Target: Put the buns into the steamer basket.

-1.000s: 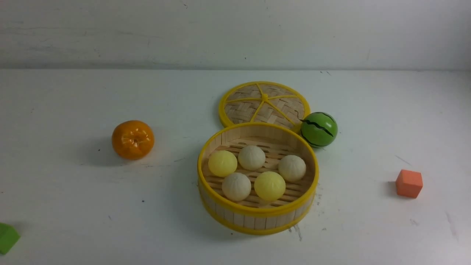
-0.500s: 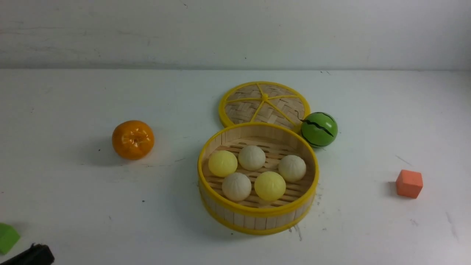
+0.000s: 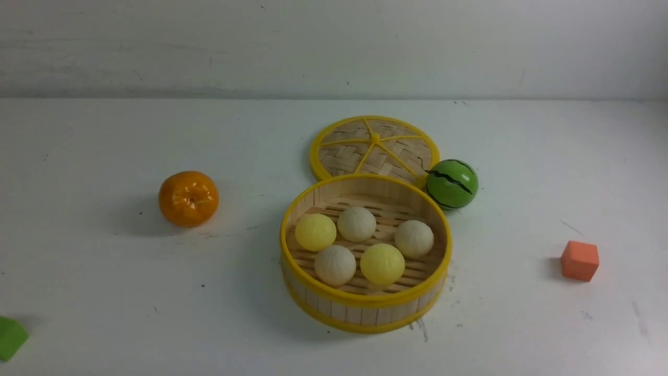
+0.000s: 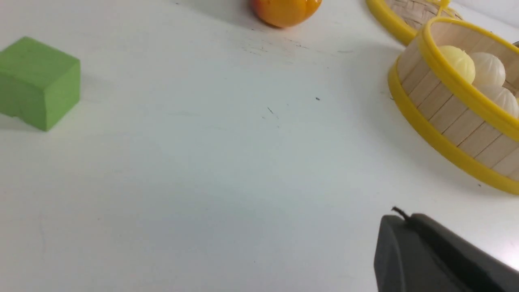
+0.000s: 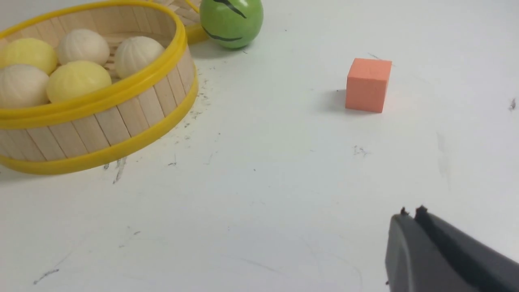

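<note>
Left gripper (image 4: 405, 227): fingers together, empty, over bare table (image 3: 104, 271), steamer basket (image 3: 365, 308) well off toward centre. All five buns (image 3: 357, 223) sit inside the basket on its slat floor. Right gripper (image 5: 411, 229): fingers together, empty, basket and buns well apart from it.

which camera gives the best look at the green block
The left wrist view: the green block shows almost whole, top and two sides. The front view catches only a corner at its edge. The right wrist view does not show it.
</note>
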`<action>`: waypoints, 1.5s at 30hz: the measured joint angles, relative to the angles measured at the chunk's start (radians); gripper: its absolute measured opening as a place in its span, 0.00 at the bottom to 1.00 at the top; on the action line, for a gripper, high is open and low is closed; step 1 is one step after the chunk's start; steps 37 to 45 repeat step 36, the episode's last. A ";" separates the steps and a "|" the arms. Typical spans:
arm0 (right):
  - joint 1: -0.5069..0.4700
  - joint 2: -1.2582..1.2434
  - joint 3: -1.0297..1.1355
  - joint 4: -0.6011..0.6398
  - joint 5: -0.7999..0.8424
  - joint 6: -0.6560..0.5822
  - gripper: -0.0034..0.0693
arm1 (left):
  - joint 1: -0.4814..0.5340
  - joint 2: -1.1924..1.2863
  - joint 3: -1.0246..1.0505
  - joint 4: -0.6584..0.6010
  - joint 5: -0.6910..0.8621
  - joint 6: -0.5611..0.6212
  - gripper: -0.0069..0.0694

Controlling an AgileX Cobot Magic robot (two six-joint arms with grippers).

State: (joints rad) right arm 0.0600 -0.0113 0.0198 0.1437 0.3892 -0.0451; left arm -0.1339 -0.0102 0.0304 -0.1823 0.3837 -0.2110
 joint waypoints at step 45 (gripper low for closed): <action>0.000 0.000 0.000 0.000 0.000 0.000 0.10 | 0.000 0.000 0.000 -0.002 -0.001 -0.001 0.08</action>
